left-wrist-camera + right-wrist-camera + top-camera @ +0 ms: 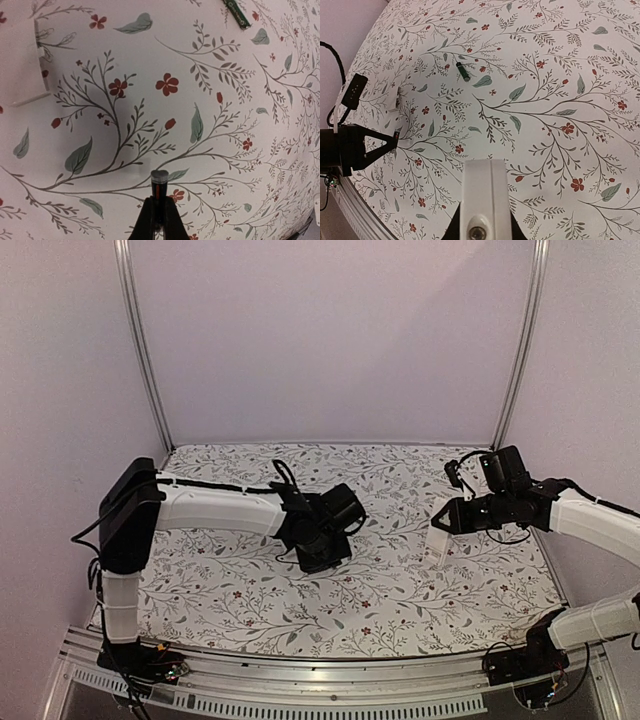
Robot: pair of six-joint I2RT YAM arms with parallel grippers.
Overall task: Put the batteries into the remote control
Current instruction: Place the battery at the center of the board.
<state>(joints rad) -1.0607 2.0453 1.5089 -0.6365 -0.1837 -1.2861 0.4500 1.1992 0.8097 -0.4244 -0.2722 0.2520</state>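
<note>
The remote control (490, 192) is clamped upright in the right claw (487, 227), raised over the right side of the floral worktop (400, 600); its face and battery bay cannot be made out from here. Across the gap, the left claw (160, 205) is clenched on one battery (159, 181), whose grey cap and orange stripe stick out past the fingertips, hanging above the cloth near the middle. The second battery (463, 71) lies loose on the worktop farther back, apart from both arms, and a small white plate (22, 65), probably the bay cover, rests flat just beside the left arm's reach. The step in hand looks like getting a grip on the first cell. The next move likely calls for opening the left claw to let the battery go and then closing it again for a new grip.
</note>
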